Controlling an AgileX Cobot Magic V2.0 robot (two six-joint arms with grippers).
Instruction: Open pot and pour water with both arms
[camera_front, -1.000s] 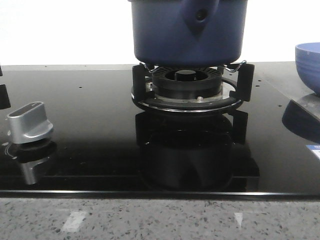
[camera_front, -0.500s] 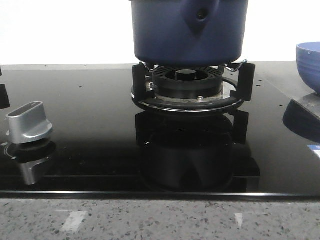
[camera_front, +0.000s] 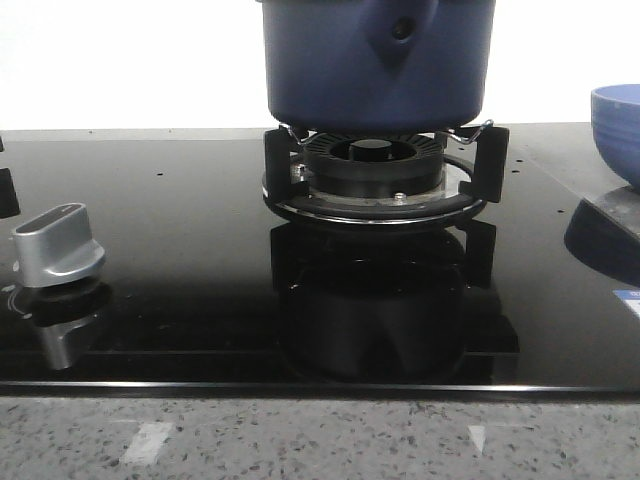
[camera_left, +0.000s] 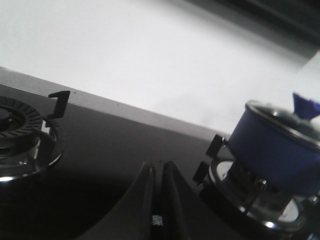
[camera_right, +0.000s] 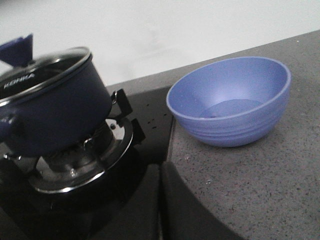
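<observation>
The dark navy pot (camera_front: 375, 60) stands on the burner stand (camera_front: 375, 175) at the middle back of the black cooktop. Its glass lid (camera_right: 42, 67) with a metal rim is on it, and a blue lid knob (camera_left: 305, 106) sticks up. The pot (camera_left: 275, 150) lies ahead and to one side of my left gripper (camera_left: 157, 167), which is shut and empty above the cooktop. My right gripper (camera_right: 160, 170) is shut with nothing in it, hanging over the cooktop's edge between the pot (camera_right: 50, 115) and a light blue bowl (camera_right: 232, 100).
The light blue bowl (camera_front: 618, 125) sits on the grey stone counter at the right. A silver stove knob (camera_front: 58, 245) stands at the cooktop's left front. A second burner (camera_left: 20, 135) shows in the left wrist view. A white wall runs behind.
</observation>
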